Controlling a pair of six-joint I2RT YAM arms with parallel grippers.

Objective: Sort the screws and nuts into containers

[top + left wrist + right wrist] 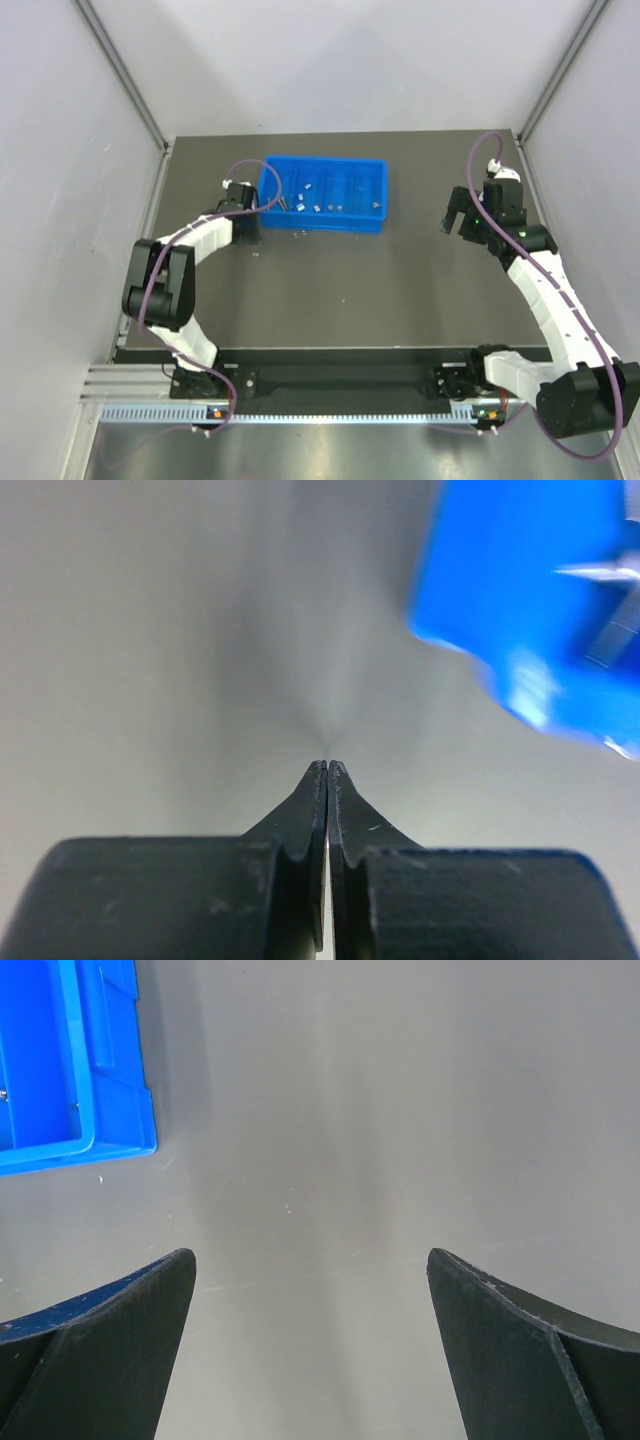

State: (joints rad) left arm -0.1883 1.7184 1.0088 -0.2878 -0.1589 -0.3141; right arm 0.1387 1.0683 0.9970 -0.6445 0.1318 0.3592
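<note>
The bright blue rectangular plastic tray (340, 224), split by dividers into narrow sections, sits toward the far edge of the dark grey surface (380, 300), left of centre. Tiny silvery metal pieces (318, 207) lie scattered across its sections, too small to tell screws from nuts. A couple of specks (297, 233) rest on the surface just beside its front wall. The left end effector (327, 765) hangs at the tray's near left corner, tips pressed together; whether anything is pinched cannot be told. The right end effector (310, 1260) stands spread wide over the surface near its right edge, well apart from the tray. A wide stretch of surface lies between the tray's front wall and the arm bases.
</note>
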